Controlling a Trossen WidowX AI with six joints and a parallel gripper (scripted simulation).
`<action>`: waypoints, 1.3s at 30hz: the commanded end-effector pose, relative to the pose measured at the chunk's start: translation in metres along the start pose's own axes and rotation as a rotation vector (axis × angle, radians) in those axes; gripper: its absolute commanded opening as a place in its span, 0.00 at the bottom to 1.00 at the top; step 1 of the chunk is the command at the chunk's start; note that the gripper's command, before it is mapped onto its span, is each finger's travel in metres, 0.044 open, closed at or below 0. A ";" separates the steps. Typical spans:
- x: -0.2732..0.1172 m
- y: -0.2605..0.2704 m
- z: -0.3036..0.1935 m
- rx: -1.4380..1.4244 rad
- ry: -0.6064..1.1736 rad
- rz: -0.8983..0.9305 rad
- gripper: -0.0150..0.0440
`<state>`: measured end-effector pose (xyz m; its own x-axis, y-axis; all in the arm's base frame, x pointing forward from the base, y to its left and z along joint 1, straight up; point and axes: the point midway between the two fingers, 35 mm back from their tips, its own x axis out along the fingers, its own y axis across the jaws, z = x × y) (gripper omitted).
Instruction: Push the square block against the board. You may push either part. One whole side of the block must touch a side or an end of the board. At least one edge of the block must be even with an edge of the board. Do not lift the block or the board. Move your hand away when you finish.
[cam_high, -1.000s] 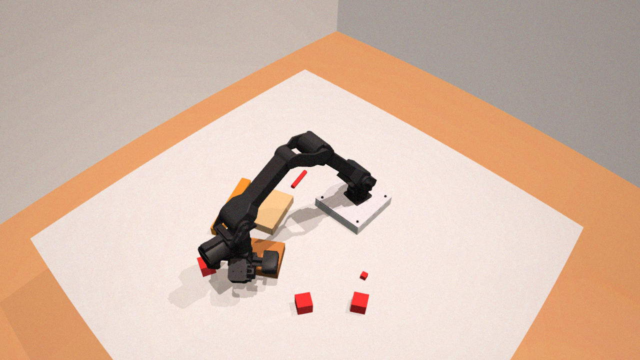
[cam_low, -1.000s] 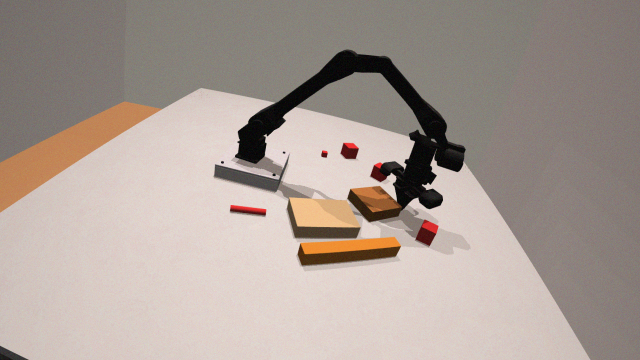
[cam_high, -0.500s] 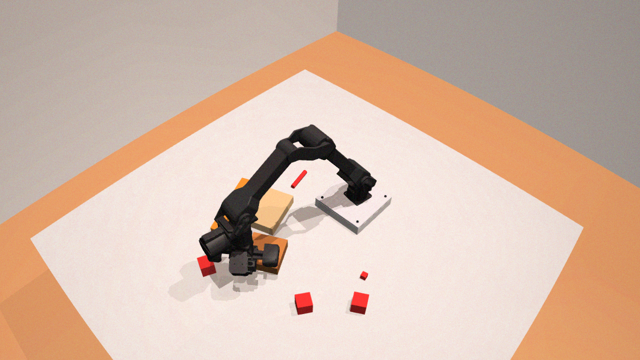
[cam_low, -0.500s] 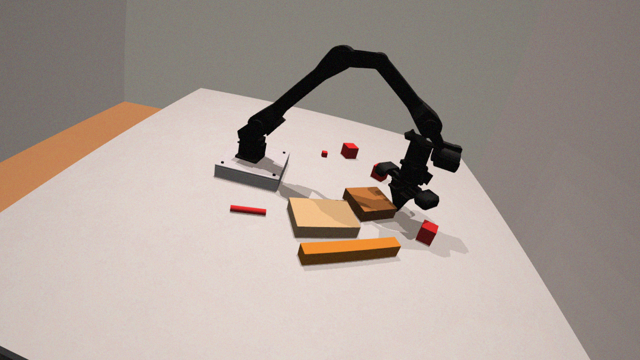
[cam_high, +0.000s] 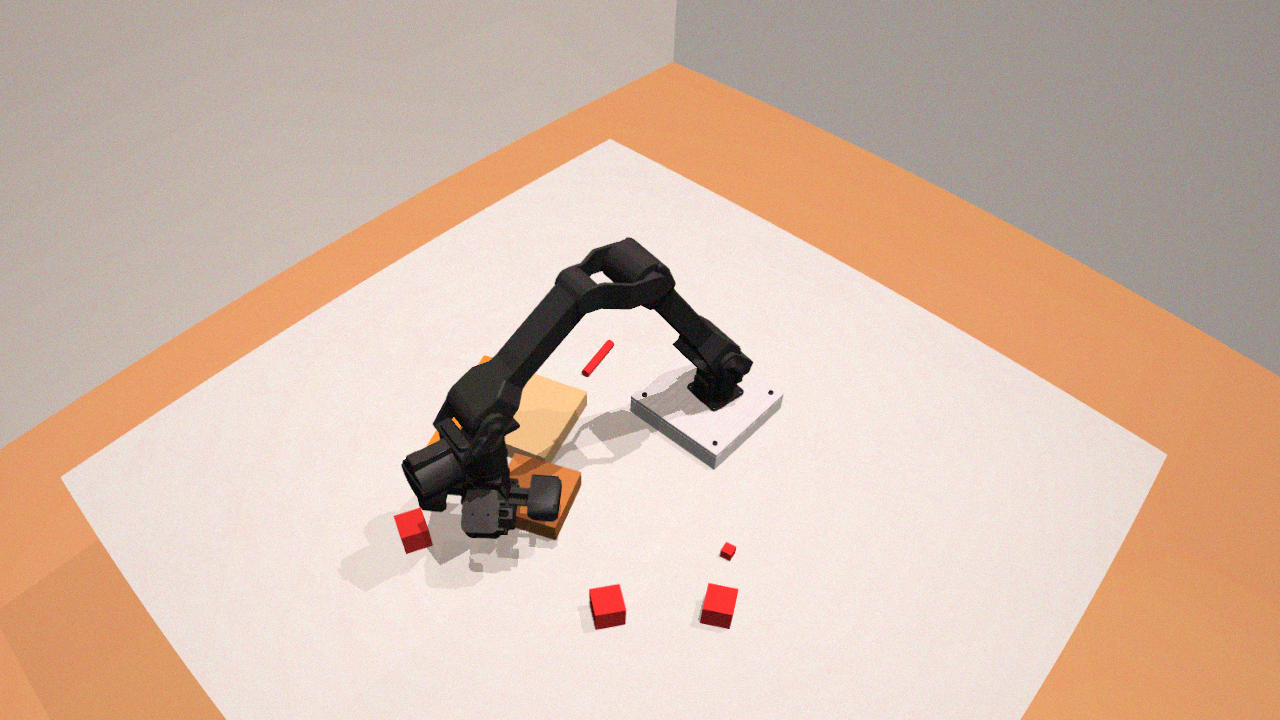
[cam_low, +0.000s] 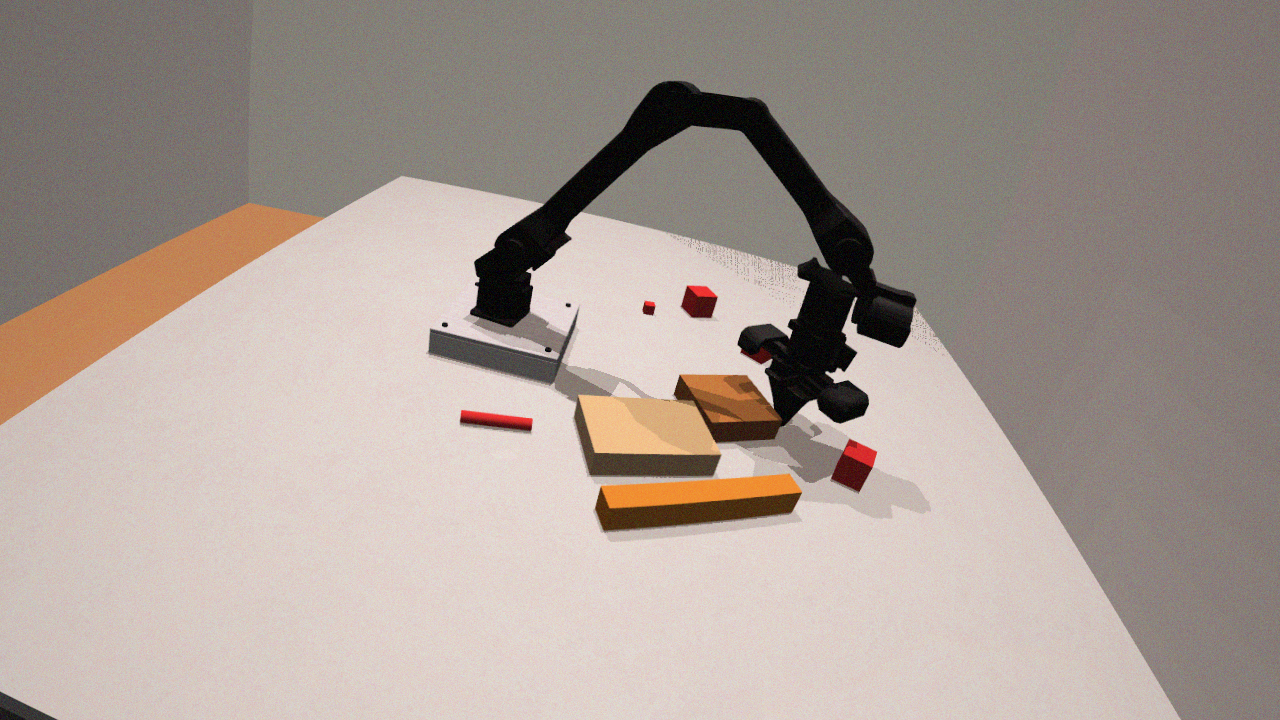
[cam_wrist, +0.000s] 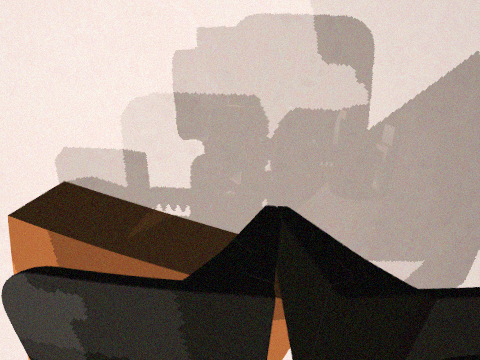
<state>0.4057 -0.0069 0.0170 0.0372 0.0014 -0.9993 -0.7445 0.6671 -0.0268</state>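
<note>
The brown square block (cam_high: 565, 488) (cam_low: 726, 394) (cam_wrist: 120, 225) lies flat on the table, slightly turned relative to the board. The light tan board (cam_high: 556, 410) (cam_low: 640, 428) lies flat beside it. Their facing sides are very close at one corner; whether they touch cannot be told. The block is offset along that side, its edges not in line with the board's. My gripper (cam_low: 785, 420) (cam_wrist: 275, 217) is shut and empty, pointing down low at the block's side away from the board. Its body hides part of the block and its fingertips in the top view.
An orange bar (cam_low: 698, 501) lies beyond the board. Red cubes (cam_high: 412, 530) (cam_high: 607, 607) (cam_high: 719, 606) (cam_low: 854, 465) stand around, one near the gripper. A tiny red cube (cam_high: 728, 551) (cam_low: 648, 308) and a red rod (cam_high: 597, 358) (cam_low: 495, 420) lie further off. The arm's base plate (cam_high: 716, 428) (cam_low: 492, 356) is beyond the board.
</note>
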 end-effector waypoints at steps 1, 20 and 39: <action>0.001 0.001 -0.006 0.000 0.005 0.004 0.25; 0.001 -0.001 0.022 0.000 0.002 0.003 0.25; -0.050 0.000 0.041 0.000 0.001 0.003 0.25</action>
<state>0.4262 0.0233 0.0321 -0.0078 0.0021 -1.0000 -0.7464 0.6654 0.0073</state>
